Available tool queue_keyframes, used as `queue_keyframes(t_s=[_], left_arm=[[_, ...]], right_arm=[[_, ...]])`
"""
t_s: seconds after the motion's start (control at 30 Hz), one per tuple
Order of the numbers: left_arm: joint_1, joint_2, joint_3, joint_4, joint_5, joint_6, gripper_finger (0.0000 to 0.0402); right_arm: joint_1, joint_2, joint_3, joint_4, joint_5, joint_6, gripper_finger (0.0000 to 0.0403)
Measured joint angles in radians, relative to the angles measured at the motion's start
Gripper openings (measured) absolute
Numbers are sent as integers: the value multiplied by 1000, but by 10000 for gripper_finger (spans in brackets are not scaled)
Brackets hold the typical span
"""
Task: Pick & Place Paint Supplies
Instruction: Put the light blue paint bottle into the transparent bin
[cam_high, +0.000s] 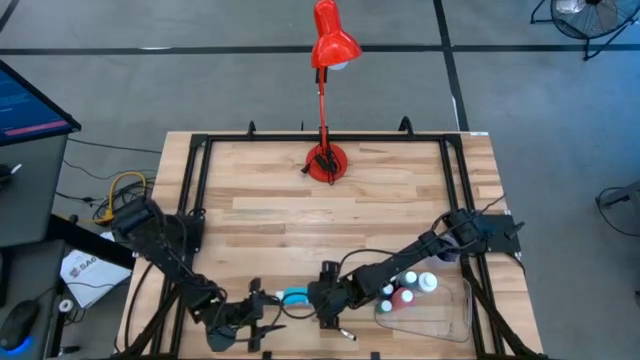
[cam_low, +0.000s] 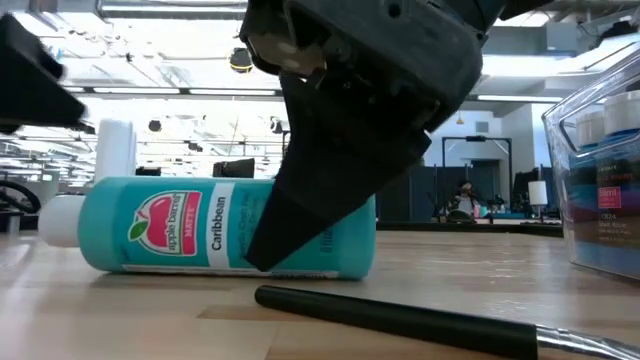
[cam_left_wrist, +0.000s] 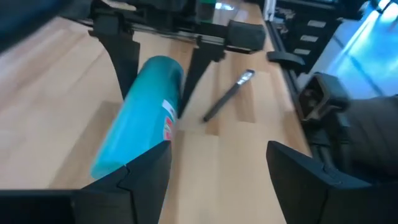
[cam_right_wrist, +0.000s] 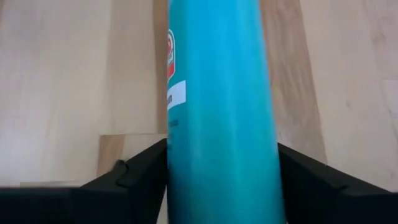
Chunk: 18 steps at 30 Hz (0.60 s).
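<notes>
Teal paint bottle (cam_low: 225, 227), lying flat at lower centre of the high view; right gripper (cam_right_wrist: 221, 165) straddles its body, fingers on both flanks, apparently for lifting toward the clear tray (cam_high: 455, 322). Left gripper (cam_left_wrist: 217, 168) waits alongside, spread, empty. Paintbrush (cam_low: 400, 320) nearby.

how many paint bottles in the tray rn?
5 visible in the clear tray: white-capped bottles clustered at its end nearest the right gripper. More may be hidden. The teal bottle lies outside, on the table.
</notes>
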Motion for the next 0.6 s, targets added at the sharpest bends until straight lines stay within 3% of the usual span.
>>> queue_keyframes(t_s=[0.23, 0.33, 0.6], left_arm=[[-108, 0, 0, -7, -132, -99, 237], [-142, 0, 0, -7, -169, -106, 237], [-112, 0, 0, -17, 76, -127, 237]], right_arm=[[0, 0, 0, 28, -1, 11, 175], [-1, 0, 0, 38, -1, 27, 168], [-2, -14, 0, 75, 21, 58, 185]])
